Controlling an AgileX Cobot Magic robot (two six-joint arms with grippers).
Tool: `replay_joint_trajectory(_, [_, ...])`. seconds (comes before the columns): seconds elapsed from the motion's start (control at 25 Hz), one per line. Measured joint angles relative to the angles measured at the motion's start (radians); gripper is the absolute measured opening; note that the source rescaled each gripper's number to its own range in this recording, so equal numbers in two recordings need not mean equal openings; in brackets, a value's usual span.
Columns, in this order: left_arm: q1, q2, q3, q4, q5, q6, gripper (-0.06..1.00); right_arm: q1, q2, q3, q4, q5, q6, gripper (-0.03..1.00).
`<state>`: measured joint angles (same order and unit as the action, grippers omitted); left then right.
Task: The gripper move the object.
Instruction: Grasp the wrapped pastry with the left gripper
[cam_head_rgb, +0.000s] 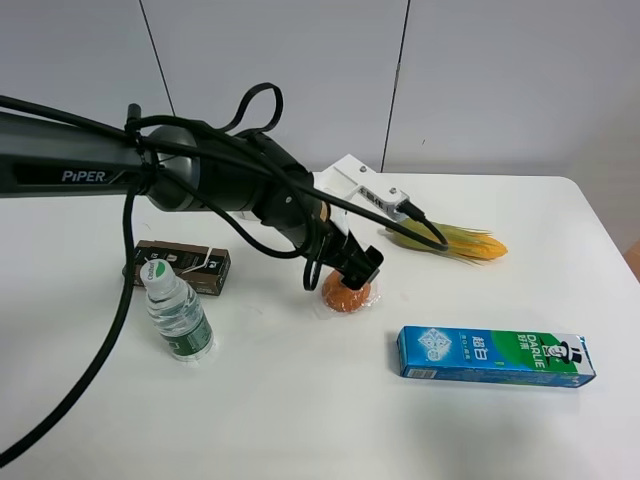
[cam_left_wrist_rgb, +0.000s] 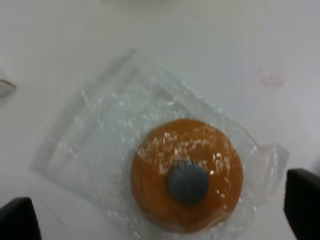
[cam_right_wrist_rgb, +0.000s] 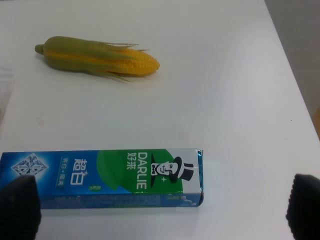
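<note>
- Looping black cable (cam_head_rgb: 75, 388) lies nearest the high camera, trailing from the left arm over the smooth white worktop (cam_head_rgb: 300, 430). A wide swing of that arm could well drag the cable against the small clear plastic water bottle (cam_head_rgb: 178, 315) with a green label and tip it.
- The black left gripper (cam_head_rgb: 355, 270), with its white bracket, hangs low over the round orange puck (cam_left_wrist_rgb: 187, 175) with a grey centre disc. The puck lies flat near the middle of the worktop, sealed in a crinkled clear plastic bag (cam_left_wrist_rgb: 95, 135).
- Its dark fingers (cam_left_wrist_rgb: 302, 200) are spread, one on each side of the puck, and hold nothing. They do not touch the bag.
- The main risk is the film, which looks slick and loose. The closing fingers may pinch only the bag, so the puck slides or dangles. The puck's low, rounded rim also gives them little to bite on.
- The tapered yellow-green corn cob (cam_head_rgb: 450, 240) lies near; a sideways shove of the puck might nudge it.
- The right gripper (cam_right_wrist_rgb: 161, 212) has its fingers (cam_right_wrist_rgb: 305, 207) wide apart and empty, short of the glossy blue-and-green cardboard toothpaste box (cam_right_wrist_rgb: 100, 177).
</note>
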<state>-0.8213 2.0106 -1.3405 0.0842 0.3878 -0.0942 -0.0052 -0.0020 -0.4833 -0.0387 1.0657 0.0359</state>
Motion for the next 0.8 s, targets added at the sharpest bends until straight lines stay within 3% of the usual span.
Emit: replay_joint_trajectory(0.8, [0.0,0.074,0.0,0.0,-0.07,-0.101,1.0,0.0,0.0,0.0,0.0,0.0,0.0,1.0])
